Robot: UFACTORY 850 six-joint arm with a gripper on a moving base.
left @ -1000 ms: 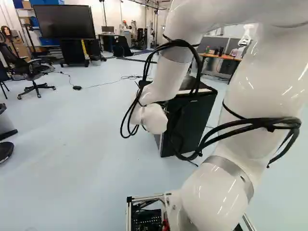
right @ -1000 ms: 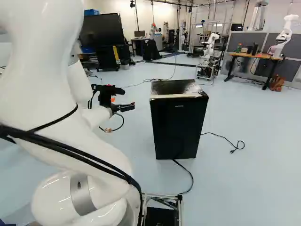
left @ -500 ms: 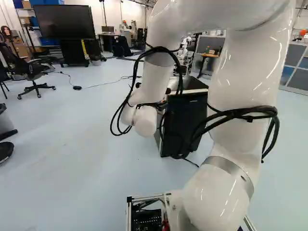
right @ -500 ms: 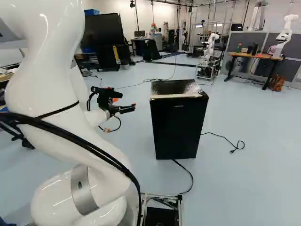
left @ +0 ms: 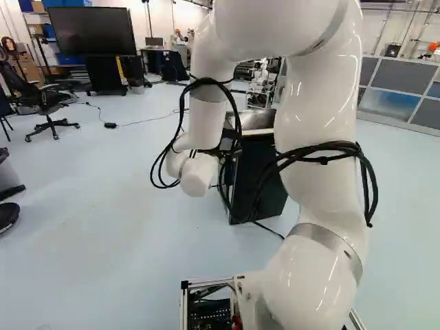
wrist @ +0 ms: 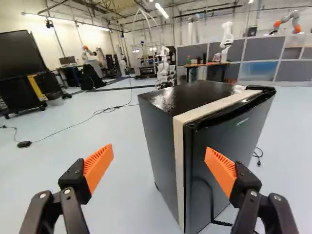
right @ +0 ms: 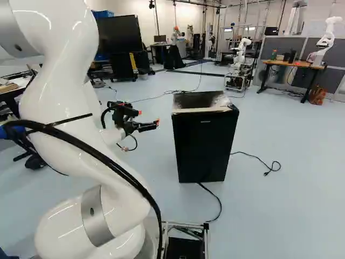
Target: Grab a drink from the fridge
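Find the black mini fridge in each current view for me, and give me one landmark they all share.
Left base view: right of the middle, partly hidden behind the arm.
Right base view: just right of the middle, the fridge in plain sight.
Wrist view: ahead of the gripper, partly between its open fingers, partly behind one.
Shared landmark: the large black screen.

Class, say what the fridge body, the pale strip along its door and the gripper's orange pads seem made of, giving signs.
Fridge body: probably painted metal; its smooth black top throws back glare, though glossy plastic would too.
Pale strip: perhaps plastic or rubber; its upright run looks matte.
Orange pads: likely rubber or flexible plastic; matte, with ridges across their inner faces.
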